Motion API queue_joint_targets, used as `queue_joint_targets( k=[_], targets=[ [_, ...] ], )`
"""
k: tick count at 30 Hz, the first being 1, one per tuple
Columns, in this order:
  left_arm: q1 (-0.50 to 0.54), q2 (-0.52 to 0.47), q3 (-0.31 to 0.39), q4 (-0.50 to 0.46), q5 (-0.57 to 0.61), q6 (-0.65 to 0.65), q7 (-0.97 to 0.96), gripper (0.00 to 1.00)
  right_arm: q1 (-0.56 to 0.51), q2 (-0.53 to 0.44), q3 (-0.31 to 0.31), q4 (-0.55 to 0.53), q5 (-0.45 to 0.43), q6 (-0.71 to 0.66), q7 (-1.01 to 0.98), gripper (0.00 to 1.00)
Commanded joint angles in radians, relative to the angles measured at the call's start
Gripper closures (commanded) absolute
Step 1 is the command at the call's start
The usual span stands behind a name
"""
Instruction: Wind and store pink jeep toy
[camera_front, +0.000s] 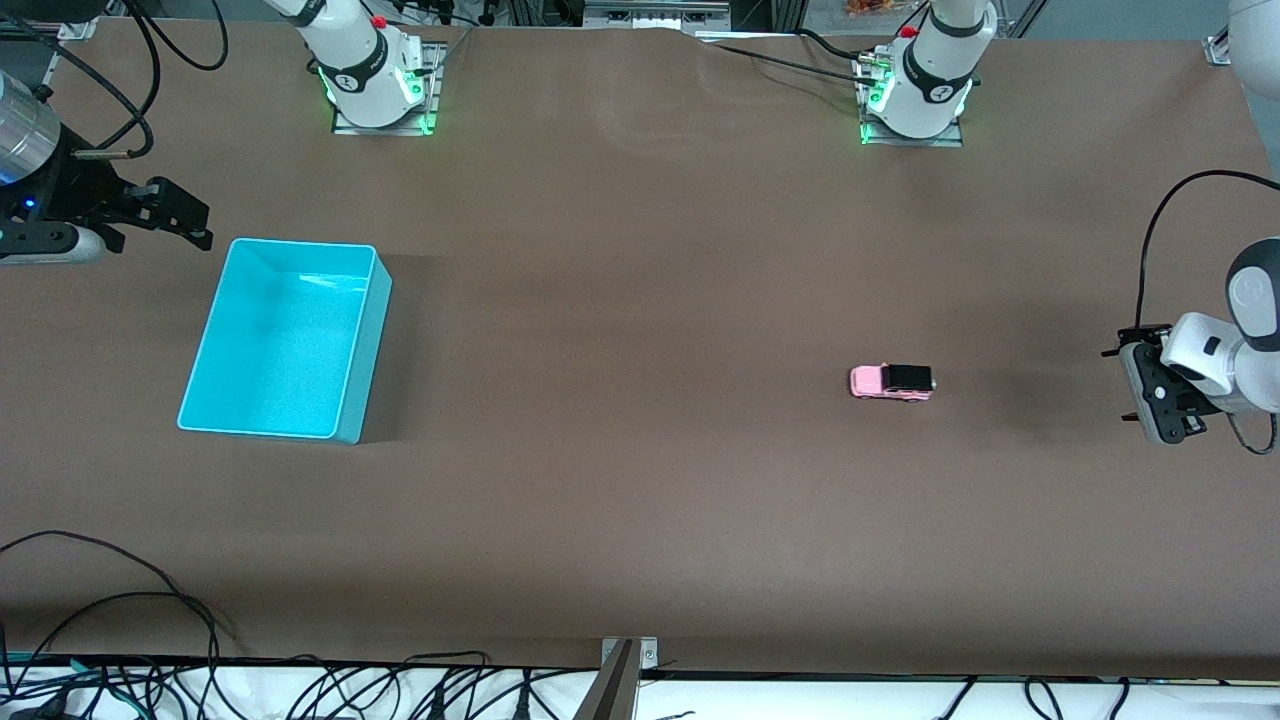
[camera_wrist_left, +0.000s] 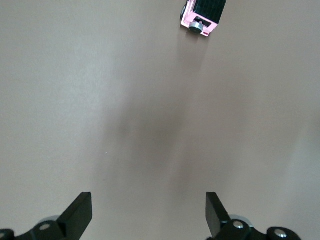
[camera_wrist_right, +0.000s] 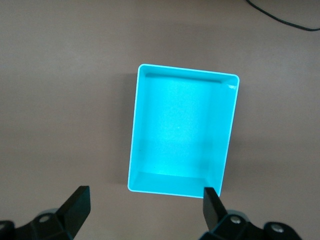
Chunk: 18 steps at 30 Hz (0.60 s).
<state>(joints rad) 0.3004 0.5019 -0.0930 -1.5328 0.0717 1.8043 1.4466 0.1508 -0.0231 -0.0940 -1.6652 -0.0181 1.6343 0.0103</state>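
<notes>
Left gripper (camera_wrist_left: 149, 215): fingers (camera_wrist_left: 80, 212) spread, nothing between them, over bare worktop (camera_front: 640, 480) at the left arm's end. Its wrist view gives us only the black-and-pink rear of the pink jeep toy (camera_front: 891, 382); front view shows the whole toy on its wheels, well apart from that gripper. Right gripper (camera_wrist_right: 145, 212): fingers (camera_wrist_right: 77, 207) spread too, up by the right arm's end edge, just beside the cyan bin (camera_front: 285, 340). Right wrist view shows the bin's inside bare.
</notes>
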Motion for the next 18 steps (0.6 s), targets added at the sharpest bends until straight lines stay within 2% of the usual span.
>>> queue_joint_targets(
  k=[1,8,18],
  targets=[
    [0.000,-0.025,-0.043,0.062,0.003,-0.117,-0.123,0.00,0.004,0.005,-0.001,0.019,-0.011,-0.017,0.000,0.00],
    [-0.001,-0.054,-0.117,0.106,0.010,-0.213,-0.274,0.00,0.004,0.005,-0.001,0.019,-0.011,-0.018,-0.001,0.00],
    [-0.007,-0.123,-0.212,0.109,0.017,-0.281,-0.497,0.00,0.004,0.005,-0.001,0.018,-0.011,-0.018,-0.007,0.00]
  ],
)
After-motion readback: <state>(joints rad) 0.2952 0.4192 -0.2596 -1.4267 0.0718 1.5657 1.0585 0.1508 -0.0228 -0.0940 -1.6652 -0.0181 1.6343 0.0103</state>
